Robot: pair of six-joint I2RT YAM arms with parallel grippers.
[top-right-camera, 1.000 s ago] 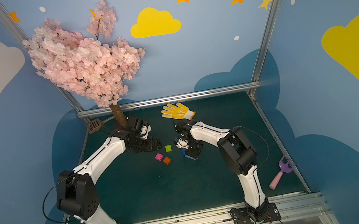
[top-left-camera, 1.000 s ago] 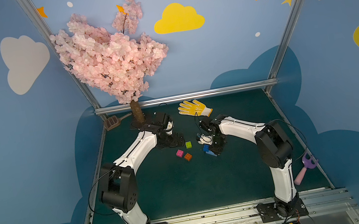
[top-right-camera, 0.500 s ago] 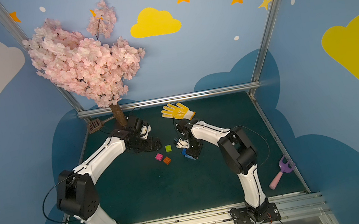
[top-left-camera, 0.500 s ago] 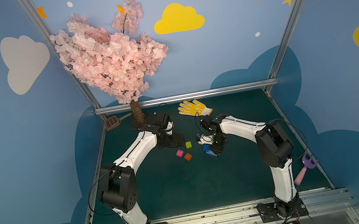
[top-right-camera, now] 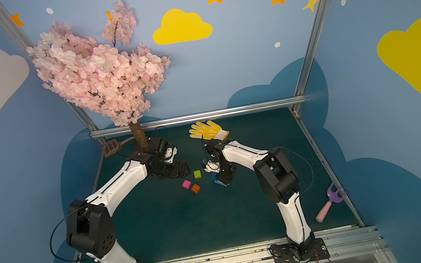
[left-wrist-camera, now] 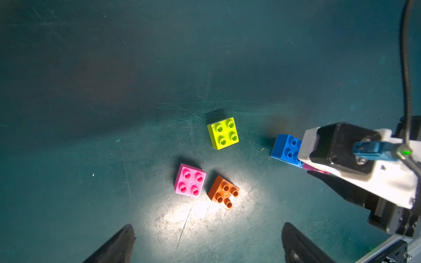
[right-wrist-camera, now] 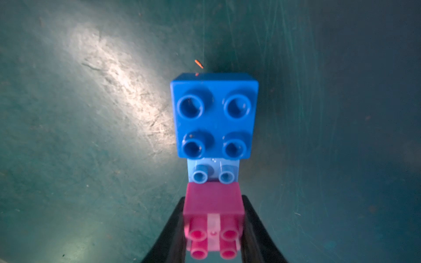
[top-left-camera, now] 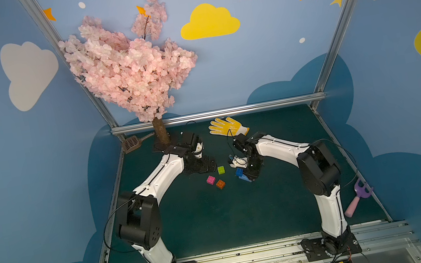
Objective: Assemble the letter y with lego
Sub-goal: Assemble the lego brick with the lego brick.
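My right gripper (right-wrist-camera: 214, 227) is shut on a pink lego brick (right-wrist-camera: 214, 205). That brick sits on one end of a longer light blue brick (right-wrist-camera: 213, 173), and a dark blue brick (right-wrist-camera: 214, 116) sits on the other end. This joined stack (top-left-camera: 241, 174) is at mat level; I cannot tell whether it touches the mat. A lime green brick (left-wrist-camera: 222, 133), a second pink brick (left-wrist-camera: 190, 180) and an orange brick (left-wrist-camera: 224, 192) lie loose, studs up, left of the stack. My left gripper (left-wrist-camera: 205, 243) hangs open over the mat just behind them, holding nothing.
A yellow glove (top-left-camera: 227, 127) lies at the back of the green mat (top-left-camera: 218, 218), behind my right arm. The blossom tree's trunk (top-left-camera: 161, 130) and a brown scoop (top-left-camera: 132, 143) stand at the back left. A purple-and-pink toy fork (top-left-camera: 358, 196) lies by the right edge.
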